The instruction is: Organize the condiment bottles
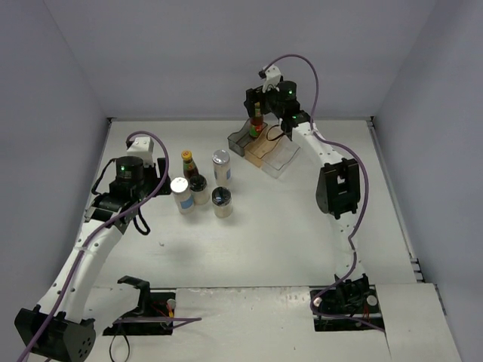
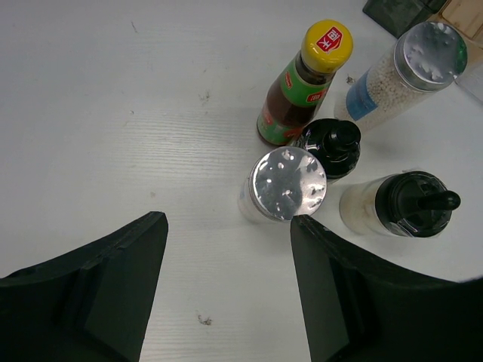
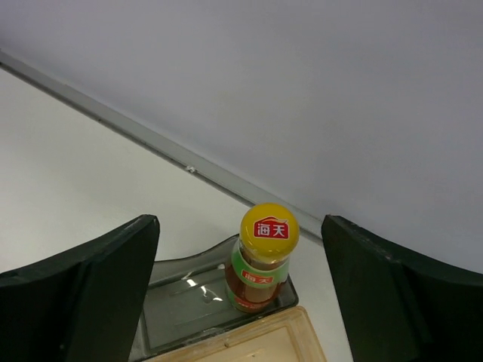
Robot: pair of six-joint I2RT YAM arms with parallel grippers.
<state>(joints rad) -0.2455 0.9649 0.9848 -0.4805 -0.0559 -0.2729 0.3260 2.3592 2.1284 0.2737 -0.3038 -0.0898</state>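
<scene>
One red-brown sauce bottle (image 3: 264, 264) with a yellow cap stands at the end of the rack's smoky step (image 3: 181, 317); it also shows in the top view (image 1: 258, 121). My right gripper (image 3: 240, 221) is open above it, jaws wide on either side, not touching. Mid-table stands a cluster: the second sauce bottle (image 2: 298, 94), two silver-lidded shakers (image 2: 287, 183) (image 2: 411, 72) and two black-topped jars (image 2: 330, 147) (image 2: 407, 204). My left gripper (image 2: 228, 220) is open and empty, just left of the near shaker, its right finger (image 2: 324, 286) close beside that shaker.
The stepped rack stands at the back centre, with a smoky step (image 1: 241, 141), a wooden step (image 1: 264, 149) and a clear step (image 1: 281, 160). The back wall runs right behind it. The right arm's elbow (image 1: 337, 188) hangs over the table's right part.
</scene>
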